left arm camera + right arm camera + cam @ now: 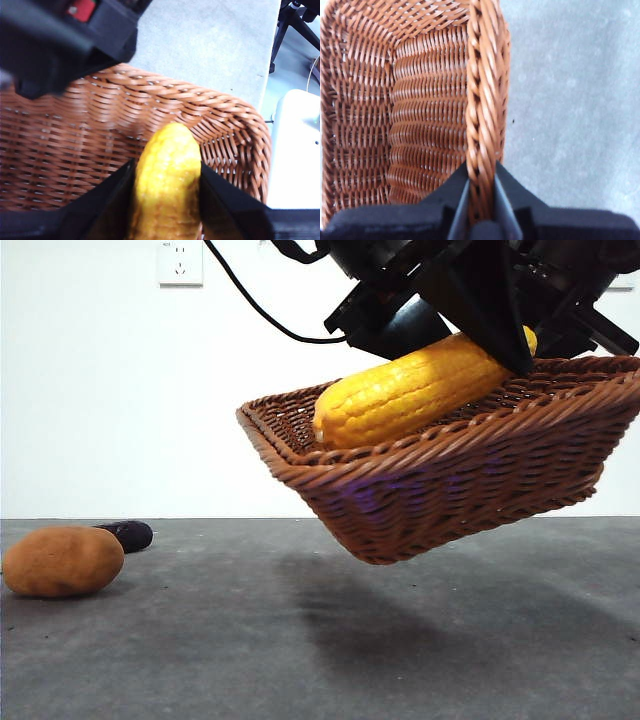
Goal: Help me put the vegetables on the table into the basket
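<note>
Left gripper (167, 192) is pinching the corn cob (420, 388) between its jaws, one jaw pressing each flank, the free tip poking out ahead of the jaws over the woven floor of the basket (470, 480). The cob is sitting high in the basket but the jaws are not letting go yet; whether it is resting on the weave cannot be told.

Right gripper (481, 200) is clamping the basket's braided rim, one jaw inside the wall, one outside. It is holding the basket clear of the bench (320, 640), tilted, one corner dipping, a shadow lying on the bench beneath.

Progress, as judged: first vegetable is going in, not yet released. Two are left. The potato (62, 560) is lying on the bench, well apart from both sets of jaws, and the eggplant (128, 534) is lying just behind it, partly hidden; whether the two touch cannot be told. So roughly a third along at best.

Looks: cob is bright yellow, bumpy rows of kernels, blunt rounded tip, glossy. Basket is brown wicker, shallow, flared sides, thick plaited rim, far wider than the cob. Potato is oval, tan-brown, matte. Eggplant is showing only a dark purple end. Bench is dark grey, speckled.
</note>
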Controlling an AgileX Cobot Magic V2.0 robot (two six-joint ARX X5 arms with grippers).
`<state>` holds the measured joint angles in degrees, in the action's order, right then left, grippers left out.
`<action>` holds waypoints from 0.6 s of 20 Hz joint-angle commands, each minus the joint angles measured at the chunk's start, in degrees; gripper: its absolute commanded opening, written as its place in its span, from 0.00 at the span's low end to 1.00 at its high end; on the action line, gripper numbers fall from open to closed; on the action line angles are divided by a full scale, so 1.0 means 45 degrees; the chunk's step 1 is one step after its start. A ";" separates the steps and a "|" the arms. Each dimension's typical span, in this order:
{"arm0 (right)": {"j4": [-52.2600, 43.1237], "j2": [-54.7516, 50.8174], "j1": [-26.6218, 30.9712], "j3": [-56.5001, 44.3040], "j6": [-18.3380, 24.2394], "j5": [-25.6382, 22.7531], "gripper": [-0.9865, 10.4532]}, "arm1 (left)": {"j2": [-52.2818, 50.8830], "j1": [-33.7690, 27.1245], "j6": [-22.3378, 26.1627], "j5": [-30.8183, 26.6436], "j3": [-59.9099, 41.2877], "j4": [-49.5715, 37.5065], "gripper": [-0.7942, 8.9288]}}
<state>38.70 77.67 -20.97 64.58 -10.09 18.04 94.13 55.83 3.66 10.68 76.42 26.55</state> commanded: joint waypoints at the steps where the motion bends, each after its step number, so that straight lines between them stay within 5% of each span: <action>1: -0.0287 0.0019 -0.0029 -0.0083 -0.0151 0.0335 0.08 | 0.0160 0.0029 -0.0146 0.0044 -0.0053 0.0131 0.26; 3: -0.0287 0.0019 -0.0029 -0.0083 -0.0146 0.0335 0.08 | 0.0160 0.0029 -0.0024 0.0039 -0.0053 0.0291 0.59; 12: -0.0209 0.0019 -0.0097 -0.0083 -0.0053 0.0413 0.08 | -0.0554 -0.0131 -0.0039 0.0034 -0.0029 0.0894 0.60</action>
<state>38.54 77.67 -21.32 64.58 -10.07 19.31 92.55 55.42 3.40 10.66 76.42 31.24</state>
